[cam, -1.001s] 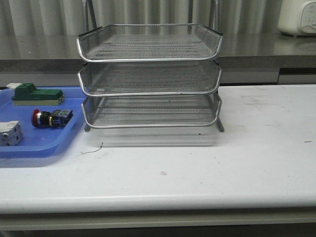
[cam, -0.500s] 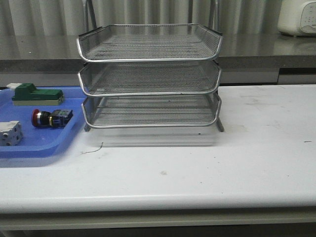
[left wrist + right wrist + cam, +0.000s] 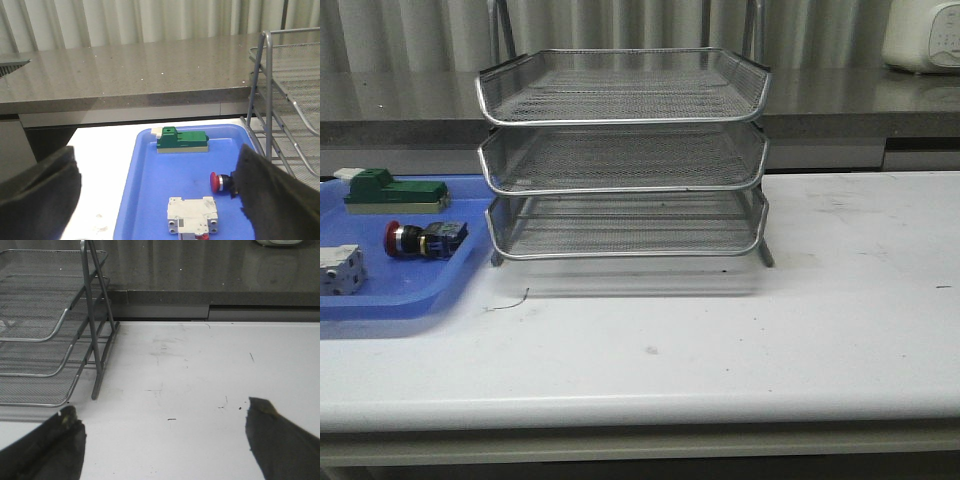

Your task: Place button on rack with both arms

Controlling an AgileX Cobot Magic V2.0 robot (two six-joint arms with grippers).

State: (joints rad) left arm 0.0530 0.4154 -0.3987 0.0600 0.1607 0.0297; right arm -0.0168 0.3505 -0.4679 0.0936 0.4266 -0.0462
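Task status: not started, judged from the present layout. The button lies on its side in the blue tray at the left edge of the front view, between the green block above it and the white block at lower left; nothing grips it. The rack stands on the table at upper centre of the frame, just beside the tray, with all three tiers bare of parts. Neither arm appears in the front view. In the left wrist view, the left pincer is spread wide and holds nothing; the button shows near its right-hand finger. In the right wrist view, the right pincer is likewise spread wide and empty, over bare table beside the rack. Remaining: grasp the button, carry it over, deposit it on a tier. Markings: no brand, label or text is legible on any item.
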